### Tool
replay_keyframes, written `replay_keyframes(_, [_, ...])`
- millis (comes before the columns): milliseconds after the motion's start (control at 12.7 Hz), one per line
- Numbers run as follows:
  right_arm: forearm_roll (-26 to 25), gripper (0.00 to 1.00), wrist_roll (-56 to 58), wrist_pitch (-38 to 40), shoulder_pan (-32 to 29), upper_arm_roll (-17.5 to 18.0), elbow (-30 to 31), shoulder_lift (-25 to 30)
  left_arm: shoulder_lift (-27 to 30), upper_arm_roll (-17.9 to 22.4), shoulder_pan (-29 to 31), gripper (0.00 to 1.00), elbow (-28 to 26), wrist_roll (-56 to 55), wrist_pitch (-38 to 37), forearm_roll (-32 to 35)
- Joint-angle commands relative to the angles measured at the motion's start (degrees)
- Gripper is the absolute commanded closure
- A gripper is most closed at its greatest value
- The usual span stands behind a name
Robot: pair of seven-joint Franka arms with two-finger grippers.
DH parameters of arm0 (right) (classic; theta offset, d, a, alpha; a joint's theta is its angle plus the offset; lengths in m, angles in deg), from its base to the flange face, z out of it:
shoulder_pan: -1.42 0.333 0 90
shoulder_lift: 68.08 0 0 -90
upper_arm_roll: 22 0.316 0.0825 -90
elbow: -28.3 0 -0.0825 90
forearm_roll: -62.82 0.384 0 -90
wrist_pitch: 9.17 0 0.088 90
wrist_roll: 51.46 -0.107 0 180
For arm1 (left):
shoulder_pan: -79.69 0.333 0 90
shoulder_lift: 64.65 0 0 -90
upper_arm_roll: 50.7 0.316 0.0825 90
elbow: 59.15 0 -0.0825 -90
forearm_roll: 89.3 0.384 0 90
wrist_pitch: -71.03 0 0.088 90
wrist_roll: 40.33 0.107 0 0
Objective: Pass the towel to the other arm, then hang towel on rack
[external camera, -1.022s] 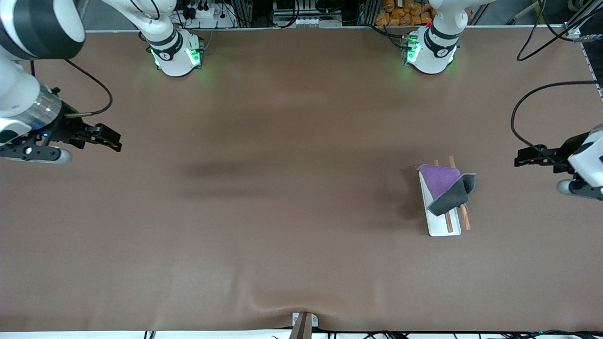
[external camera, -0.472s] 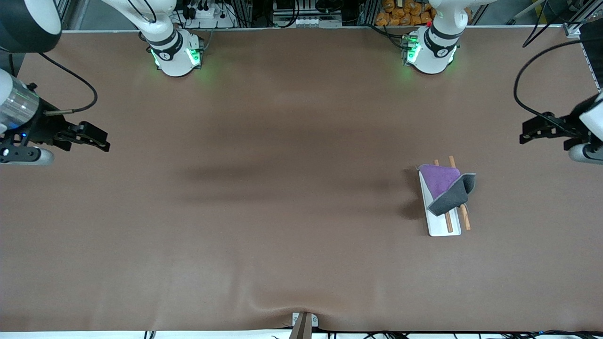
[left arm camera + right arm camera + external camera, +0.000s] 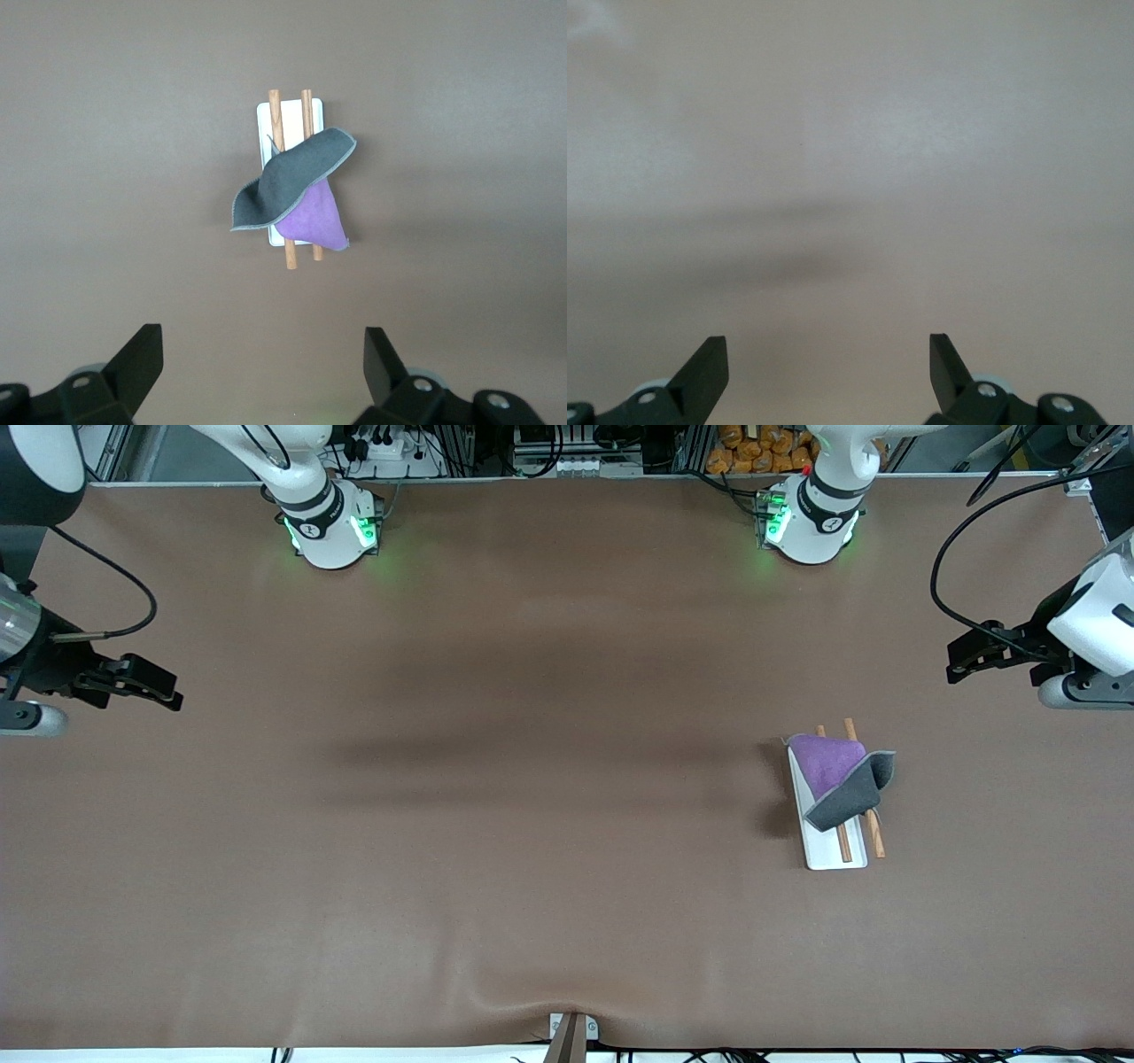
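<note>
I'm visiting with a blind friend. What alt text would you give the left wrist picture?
A towel, dark grey face up with a purple corner showing below it, hangs over a small rack of two wooden rods on a white base, standing on a brown table. The left gripper is above the table with its fingers open and empty.

Fuzzy cloth towel (image 3: 831, 766); wooden rods (image 3: 858, 833).

One towel (image 3: 840, 778), one rack (image 3: 819, 841) with two wooden rails (image 3: 875, 835), two arms (image 3: 314, 496)
</note>
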Motion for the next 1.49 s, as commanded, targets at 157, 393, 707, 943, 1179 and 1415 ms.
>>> replay_keyframes(157, [1.0,0.0,0.5,0.3,9.8,-10.5,-1.7,-0.8,5.9,1.3,-2.6,0.0,-6.1,-2.2,1.6,-1.0])
replay_keyframes(393, [1.0,0.0,0.5,1.0,9.9,-11.3,-4.7,-1.3,8.6,1.9,-5.3,0.0,-8.4,-4.2,1.6,-1.0])
replay_keyframes(707, [1.1,0.0,3.5,-2.3,9.9,-11.3,3.1,3.9,8.9,3.0,-5.4,0.0,-8.6,-4.3,1.6,-1.0])
replay_keyframes(943, [1.0,0.0,3.5,-4.9,9.9,-11.3,6.5,5.9,8.9,3.3,-5.4,0.0,-8.3,-3.6,1.3,-1.5])
replay_keyframes(1179, [1.0,0.0,3.1,-4.8,9.9,-11.2,6.6,6.2,9.0,6.3,-5.5,0.0,-7.8,-3.1,-0.6,-2.6])
replay_keyframes(1415, [1.0,0.0,3.1,-5.3,9.9,-11.2,6.2,5.9,9.0,7.0,-6.2,0.0,-7.6,-4.1,-2.0,-2.8])
